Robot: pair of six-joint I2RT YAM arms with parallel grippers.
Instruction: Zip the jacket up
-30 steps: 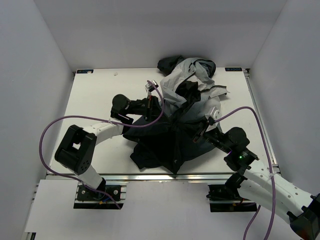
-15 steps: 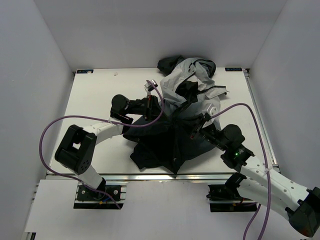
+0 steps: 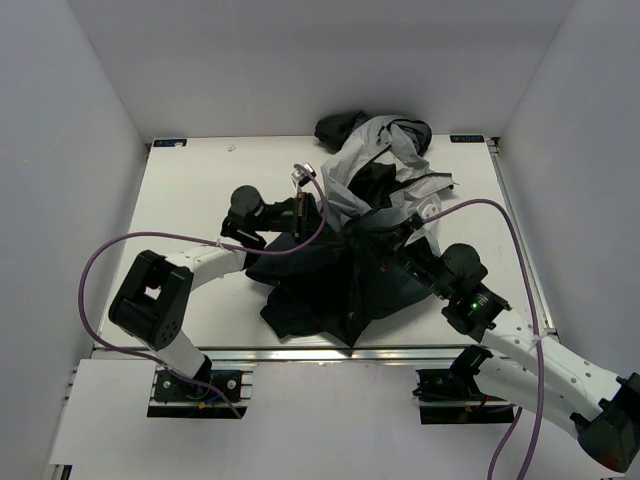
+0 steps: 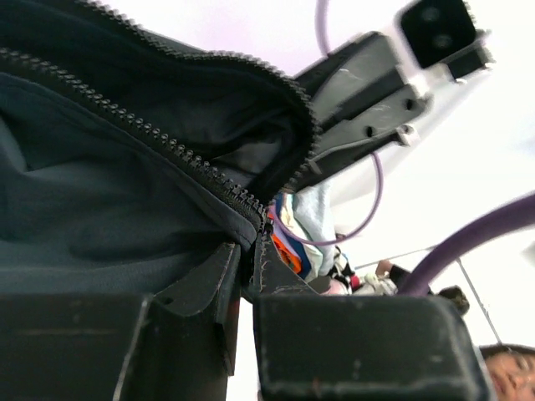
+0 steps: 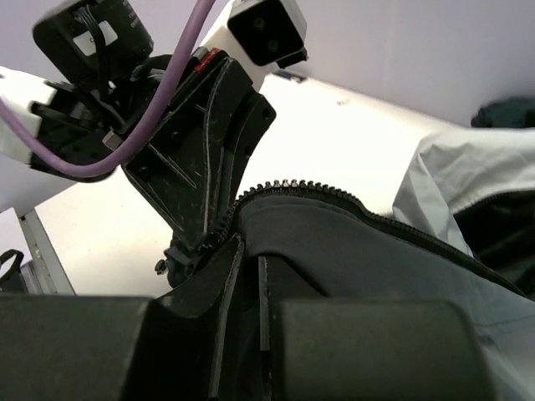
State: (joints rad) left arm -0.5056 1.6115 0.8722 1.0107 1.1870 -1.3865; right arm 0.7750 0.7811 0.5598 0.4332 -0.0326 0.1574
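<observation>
Table (image 3: 190,190): jacket (image 3: 345,275) heaped centre-right; left gripper (image 3: 301,212) at its left edge, right gripper (image 3: 396,250) at its right.

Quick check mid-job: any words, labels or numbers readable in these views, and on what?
None legible.
Left corner sticker on the table: too small to read.
Right corner sticker: too small to read.
White sticker on the left arm: blurred.

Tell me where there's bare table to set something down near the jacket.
Bare table lies far-left, between the jacket and the left edge, and at the far-right corner. Crowded: the centre, where left gripper and right gripper pinch the jacket.
</observation>
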